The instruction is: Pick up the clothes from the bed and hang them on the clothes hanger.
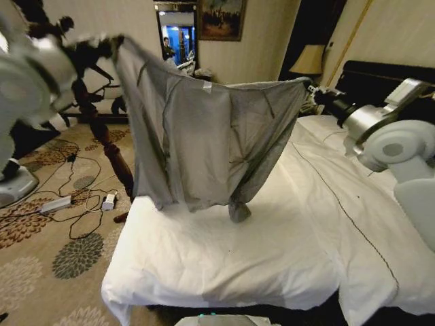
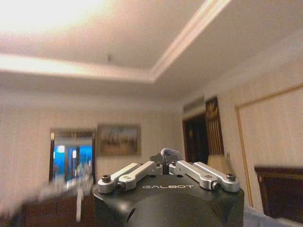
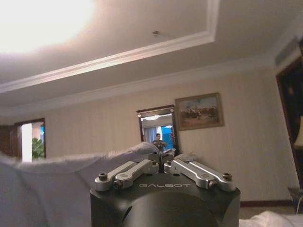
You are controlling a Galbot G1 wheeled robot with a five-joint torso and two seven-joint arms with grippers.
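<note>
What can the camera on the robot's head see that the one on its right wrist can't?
Head view alone: the bed with its white duvet, the whole grey shirt stretched wide between the two arms with its lower edge reaching the duvet, the dark wooden coat stand, and cables on the patterned carpet.

Right wrist view alone: the ceiling and, up close, the right gripper with its jaws closed on a pinch of the cloth.

Both: the shirt, the framed painting and the mirror on the far wall.

Patterned carpet (image 1: pixel 61 258) with trailing cables (image 1: pixel 81 197), striped cream walls (image 3: pixel 94 132), a framed painting (image 3: pixel 199 111) and a lamp (image 1: pixel 309 60).
</note>
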